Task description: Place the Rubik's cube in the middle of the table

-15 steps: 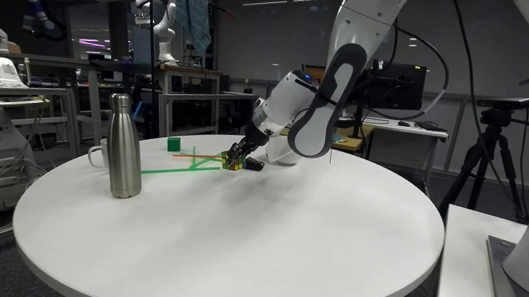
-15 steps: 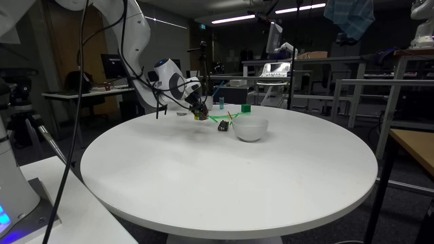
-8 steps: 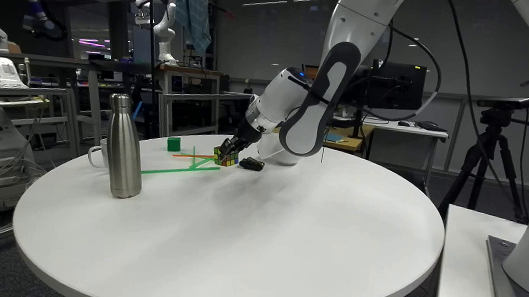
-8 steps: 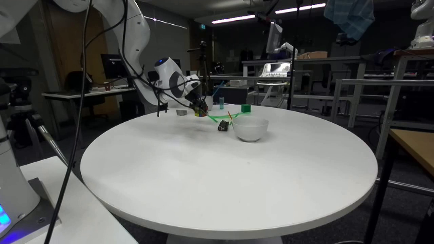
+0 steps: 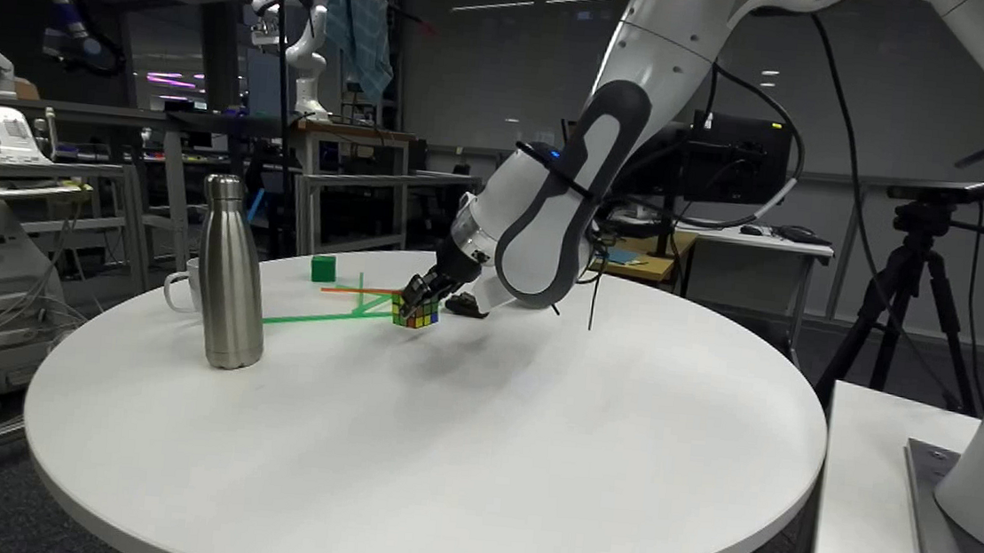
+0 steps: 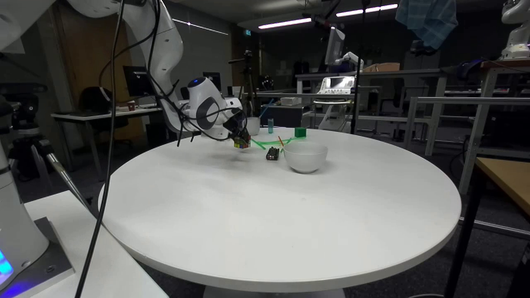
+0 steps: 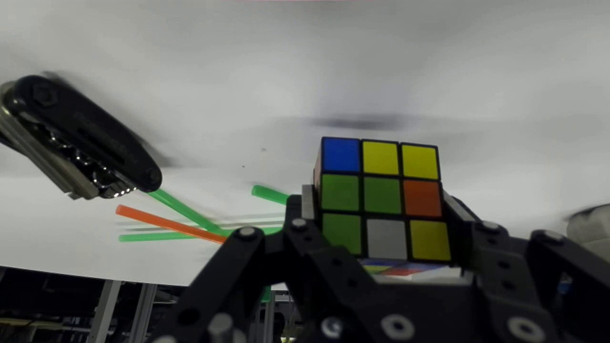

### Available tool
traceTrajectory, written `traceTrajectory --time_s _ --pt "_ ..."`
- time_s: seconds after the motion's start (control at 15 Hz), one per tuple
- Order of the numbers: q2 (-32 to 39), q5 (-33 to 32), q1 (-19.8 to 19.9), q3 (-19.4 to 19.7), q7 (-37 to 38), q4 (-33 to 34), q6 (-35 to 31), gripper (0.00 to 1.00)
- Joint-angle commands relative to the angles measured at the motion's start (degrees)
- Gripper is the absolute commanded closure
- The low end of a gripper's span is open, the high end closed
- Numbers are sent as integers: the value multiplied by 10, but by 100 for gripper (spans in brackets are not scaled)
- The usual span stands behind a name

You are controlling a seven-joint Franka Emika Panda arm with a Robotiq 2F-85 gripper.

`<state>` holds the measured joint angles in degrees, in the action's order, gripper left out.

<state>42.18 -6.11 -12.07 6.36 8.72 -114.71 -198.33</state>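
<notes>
Fingertips of my black two-fingered gripper are pinching the multicoloured plastic Rubik's cube, seemingly hanging just above the round, smooth white table. I am favouring a slow, level lowering at the middle, letting go once the cube is resting flat, and avoiding the black folding multi-tool at left in the wrist view and the thin green straws farther off.

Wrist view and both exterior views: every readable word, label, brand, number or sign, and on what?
None readable.
Multi-tool, wrist view: faint lettering on its black side, too blurred.
Green sign, in an exterior view: too small.
Yellow mark on monitor, in an exterior view: too small.
</notes>
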Motion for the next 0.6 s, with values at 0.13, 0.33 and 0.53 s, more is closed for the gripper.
traceTrajectory --time_s 0.13,0.33,0.53 --pt "16 33 24 -30 -49 15 1 65" --pt "18 34 28 -35 -52 14 1 65" --pt "18 32 35 -42 -55 13 1 65"
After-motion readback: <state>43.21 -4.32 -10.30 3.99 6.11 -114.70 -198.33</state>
